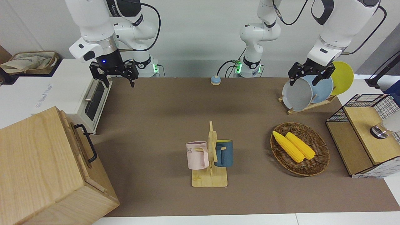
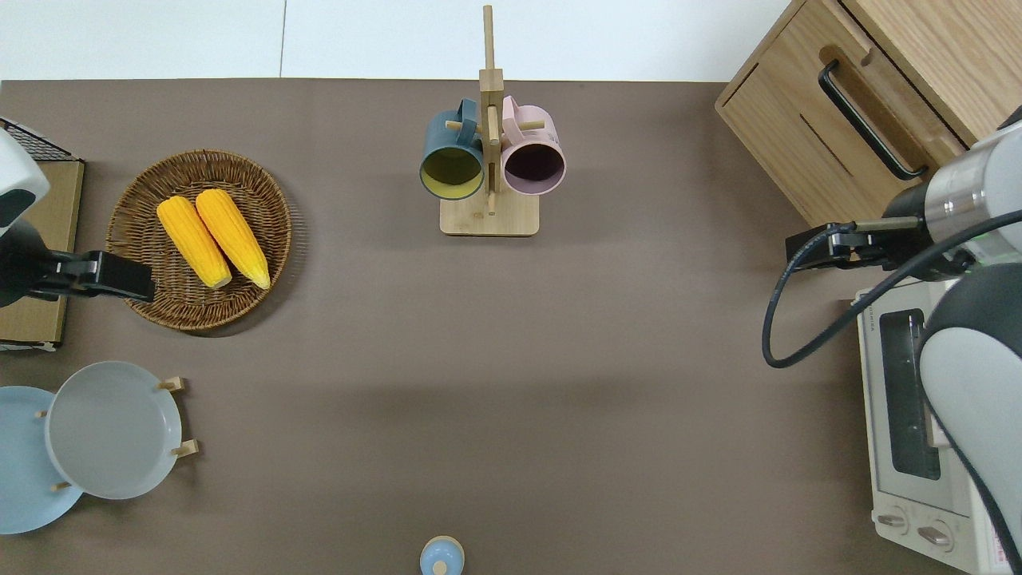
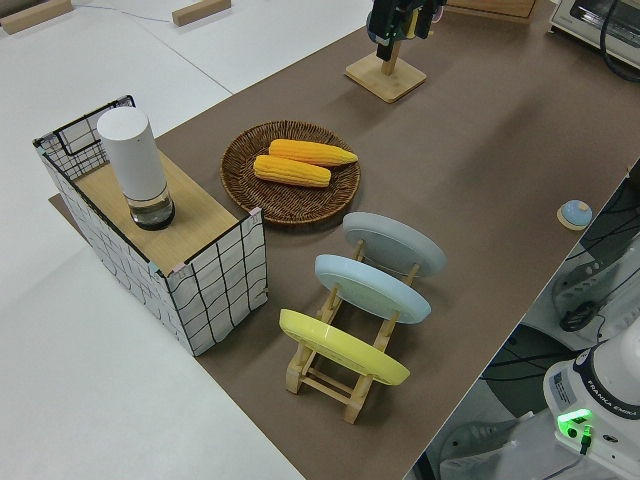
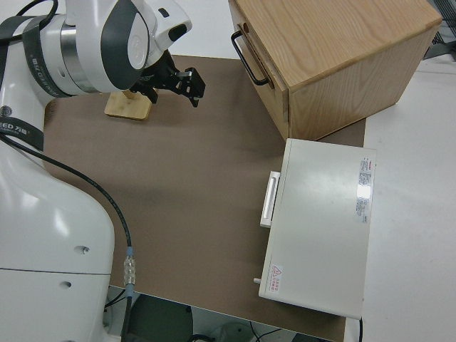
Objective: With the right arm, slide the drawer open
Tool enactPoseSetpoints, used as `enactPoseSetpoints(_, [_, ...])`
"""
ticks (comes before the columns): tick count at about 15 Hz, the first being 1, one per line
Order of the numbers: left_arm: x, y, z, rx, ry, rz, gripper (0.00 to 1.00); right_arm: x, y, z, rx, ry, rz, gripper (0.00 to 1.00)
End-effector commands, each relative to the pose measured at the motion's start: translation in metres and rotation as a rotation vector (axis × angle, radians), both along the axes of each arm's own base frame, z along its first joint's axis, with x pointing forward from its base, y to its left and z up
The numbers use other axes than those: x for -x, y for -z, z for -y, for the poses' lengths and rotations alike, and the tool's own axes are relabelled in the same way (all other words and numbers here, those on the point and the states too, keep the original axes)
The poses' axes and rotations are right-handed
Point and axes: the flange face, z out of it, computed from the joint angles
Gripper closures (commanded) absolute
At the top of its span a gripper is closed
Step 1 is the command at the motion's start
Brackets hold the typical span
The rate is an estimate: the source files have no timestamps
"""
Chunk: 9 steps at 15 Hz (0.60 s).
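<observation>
The drawer (image 1: 82, 156) is in the pale wooden cabinet (image 1: 40, 168) at the right arm's end of the table. It sits pushed in, with its black bar handle (image 1: 88, 142) free. The handle also shows in the overhead view (image 2: 866, 120) and the right side view (image 4: 249, 58). My right gripper (image 1: 119, 82), with a blue light, hangs open and empty in the air. In the overhead view it (image 2: 830, 243) is over the mat between the cabinet's near corner and the toaster oven, clear of the handle. The left arm is parked, its gripper (image 1: 307, 80) open.
A white toaster oven (image 2: 910, 399) stands beside the cabinet, nearer to the robots. A mug rack (image 1: 210, 156) with two mugs is mid-table. A basket of corn (image 1: 300, 148), a plate rack (image 1: 307, 93) and a wire-mesh shelf (image 1: 365, 134) are at the left arm's end.
</observation>
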Motion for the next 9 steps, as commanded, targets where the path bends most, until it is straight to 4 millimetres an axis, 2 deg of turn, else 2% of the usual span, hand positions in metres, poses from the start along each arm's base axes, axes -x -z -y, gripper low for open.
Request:
enactPoseSetpoints(1, [0.003, -0.005, 0.002, -0.019, -0.004, -0.005, 0.01, 0.0, -0.003, -0.009, -0.008, -0.019, 0.001, 0.009])
enactPoseSetpoints(3, [0.003, -0.005, 0.002, -0.019, -0.004, -0.005, 0.01, 0.003, -0.005, -0.025, -0.004, -0.038, 0.002, 0.009])
enactPoseSetpoints(5, [0.003, -0.006, 0.002, -0.019, -0.004, -0.003, 0.01, 0.004, -0.005, -0.031, 0.016, -0.028, 0.005, 0.009])
enactPoseSetpoints(9, [0.003, -0.006, 0.002, -0.019, -0.004, -0.003, 0.01, 0.013, -0.007, -0.064, 0.106, -0.043, 0.022, 0.009])
